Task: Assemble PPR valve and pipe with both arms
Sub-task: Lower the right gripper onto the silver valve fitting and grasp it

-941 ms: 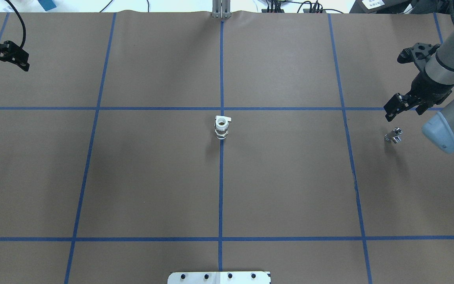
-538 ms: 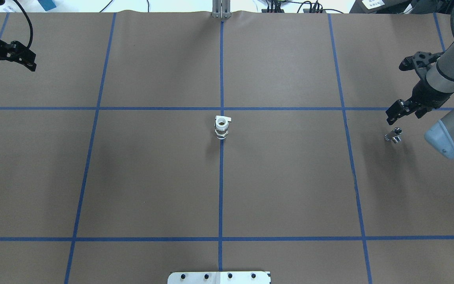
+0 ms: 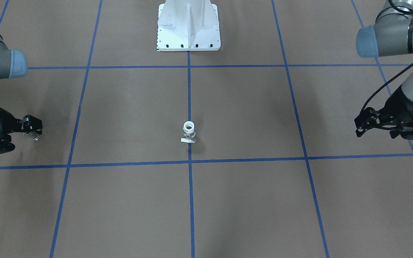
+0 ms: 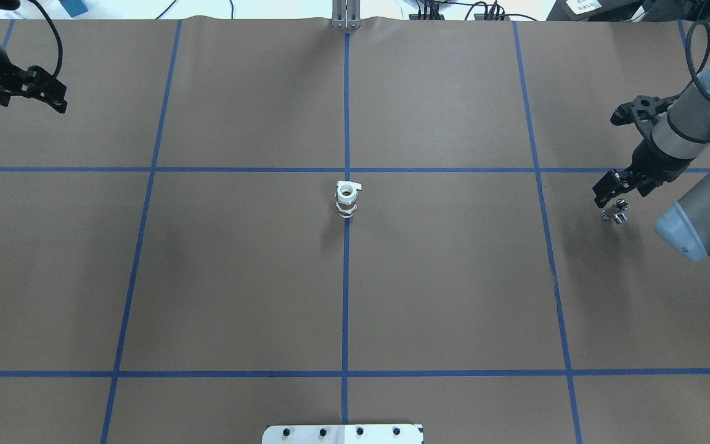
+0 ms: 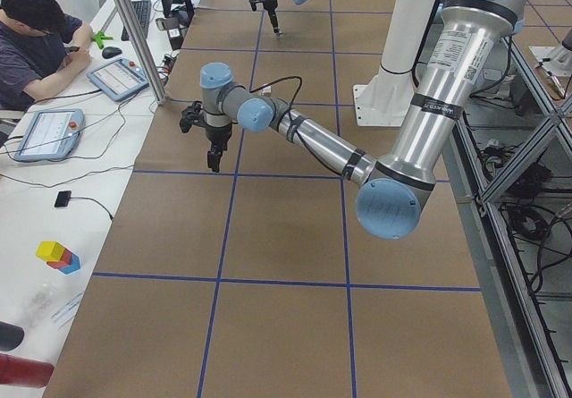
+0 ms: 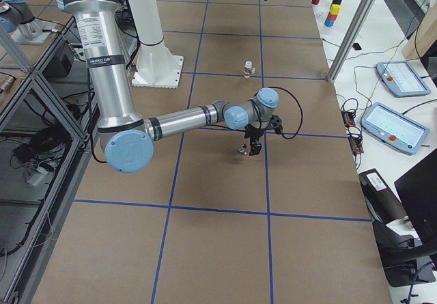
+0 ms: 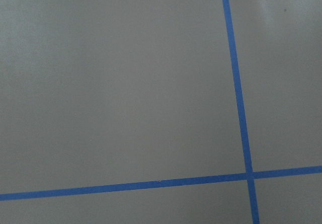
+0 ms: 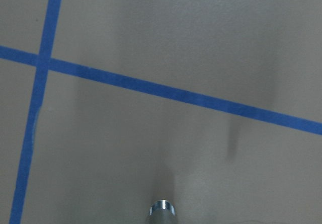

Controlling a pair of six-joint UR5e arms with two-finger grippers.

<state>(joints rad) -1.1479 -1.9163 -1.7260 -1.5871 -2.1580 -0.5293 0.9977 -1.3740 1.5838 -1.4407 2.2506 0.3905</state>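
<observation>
The PPR valve [image 4: 346, 198] stands upright on the centre blue line, white ring on top and its white tab at the base; the front-facing view also shows the valve [image 3: 189, 132]. At the table's right side lies the small chrome pipe [image 4: 617, 213]. My right gripper [image 4: 621, 191] hangs open just above and behind the pipe, not touching it. The right wrist view catches only the pipe's top [image 8: 162, 210] at its bottom edge. Far off at the back left, my left gripper [image 4: 28, 100] is open and holds nothing.
Brown table paper with a blue tape grid [image 4: 345, 308]. The white robot pedestal [image 3: 188, 27] stands at the robot's edge. In the left side view a person [image 5: 40, 45] sits at a bench with tablets beyond the table's far edge.
My right gripper has come down and inward until it is close over the pipe. The left gripper has drifted slightly to the right. Valve and pipe have not moved.
</observation>
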